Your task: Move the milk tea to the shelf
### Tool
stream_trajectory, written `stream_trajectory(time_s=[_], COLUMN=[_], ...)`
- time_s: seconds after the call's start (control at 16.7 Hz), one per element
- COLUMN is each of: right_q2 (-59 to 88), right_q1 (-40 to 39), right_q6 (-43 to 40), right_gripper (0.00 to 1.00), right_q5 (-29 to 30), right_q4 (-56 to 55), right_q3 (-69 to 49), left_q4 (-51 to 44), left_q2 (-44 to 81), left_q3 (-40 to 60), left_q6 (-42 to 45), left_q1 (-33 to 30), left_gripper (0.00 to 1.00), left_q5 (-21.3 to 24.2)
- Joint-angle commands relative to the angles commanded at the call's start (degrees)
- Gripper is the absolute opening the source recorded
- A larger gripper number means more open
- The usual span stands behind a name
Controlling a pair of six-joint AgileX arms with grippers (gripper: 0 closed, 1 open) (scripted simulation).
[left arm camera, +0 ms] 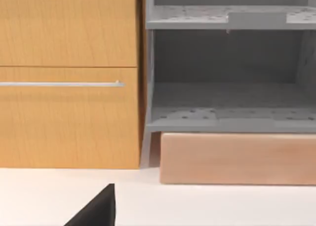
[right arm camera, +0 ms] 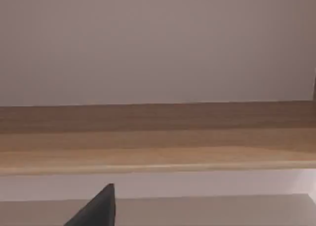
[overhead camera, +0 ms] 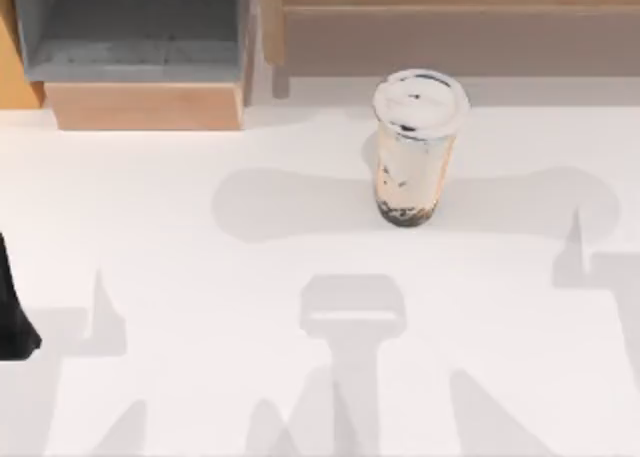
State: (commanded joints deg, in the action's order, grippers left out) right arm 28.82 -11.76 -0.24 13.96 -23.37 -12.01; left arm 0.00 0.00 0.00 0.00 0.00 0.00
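The milk tea (overhead camera: 415,147), a clear cup with a white lid, beige drink and dark pearls at the bottom, stands upright on the white table right of centre, toward the back. Behind it runs the long light-brown wooden shelf (overhead camera: 450,22), whose plank front edge (right arm camera: 158,147) spans the right wrist view. My left arm (overhead camera: 14,312) is parked at the table's left edge, far from the cup. A black part of my left gripper (left arm camera: 98,210) faces the cabinet. A black part of my right gripper (right arm camera: 98,208) faces the shelf. Nothing is held.
A grey-lined box compartment (overhead camera: 130,37) with a pale wood front (overhead camera: 145,107) sits at the back left. In the left wrist view a wooden cabinet door (left arm camera: 69,77) with a metal handle (left arm camera: 61,84) stands beside it. White tabletop (overhead camera: 250,377) stretches in front of the cup.
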Motion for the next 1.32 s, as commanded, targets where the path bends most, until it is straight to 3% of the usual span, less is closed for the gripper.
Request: stream_trajectory(time_s=[0.84, 1.08, 1.32], right_q2=[81.26, 95.07, 99.16], right_q1=[-32.33, -37.94, -39.77], right_q6=[0.53, 0.61, 0.63], right_gripper=[1.00, 1.00, 1.00], right_q5=[32.81, 38.24, 39.96], right_q4=[-53.36, -63.17, -66.51], right_q3=[-19.96, -23.91, -25.31], left_q4=[0.00, 0.00, 0.00], left_q2=[0.00, 0.00, 0.00], left_q3=[0.00, 0.00, 0.00], left_q6=[0.00, 0.00, 0.00], left_q1=[0.00, 0.00, 0.00], left_gripper=[1.00, 1.00, 1.00], left_q5=[0.00, 0.00, 0.00])
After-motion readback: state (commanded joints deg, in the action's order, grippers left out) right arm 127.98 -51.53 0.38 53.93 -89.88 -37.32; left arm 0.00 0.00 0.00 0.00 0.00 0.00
